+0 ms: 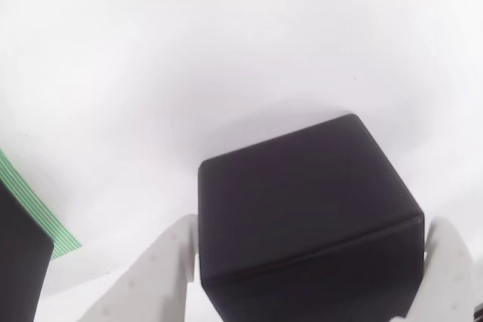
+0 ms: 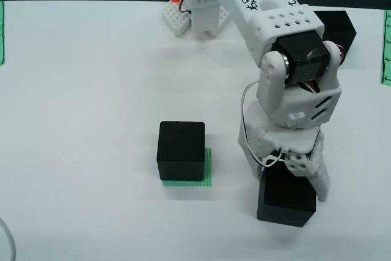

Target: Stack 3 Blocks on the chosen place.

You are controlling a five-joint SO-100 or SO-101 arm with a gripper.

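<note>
From the overhead cam we get the whole layout: one black cube (image 2: 181, 149) sits on the green striped patch (image 2: 208, 172), covering most of it w/ green peeking out at the right and front edges. A second cube (image 2: 286, 200) is down by the gripper (image 2: 293, 178), to the right of the patch and apart from it. A third cube (image 2: 337, 25) is way at the back right, partly behind the arm (image 2: 269, 16).

The wrist cam gives us the close-up: the cube (image 1: 306, 209) sits right btwn the two white fingers (image 1: 162, 273), one on each side, closing in on its sides, so we'd say they're not clamped on it yet. At left edge there we catch a corner of the patch (image 1: 38, 213) w/ the other cube (image 1: 19, 262) on it.

No long axis, it's a cube. In the wrist cam it looks turned a bit, one corner pointing up-right.
</note>
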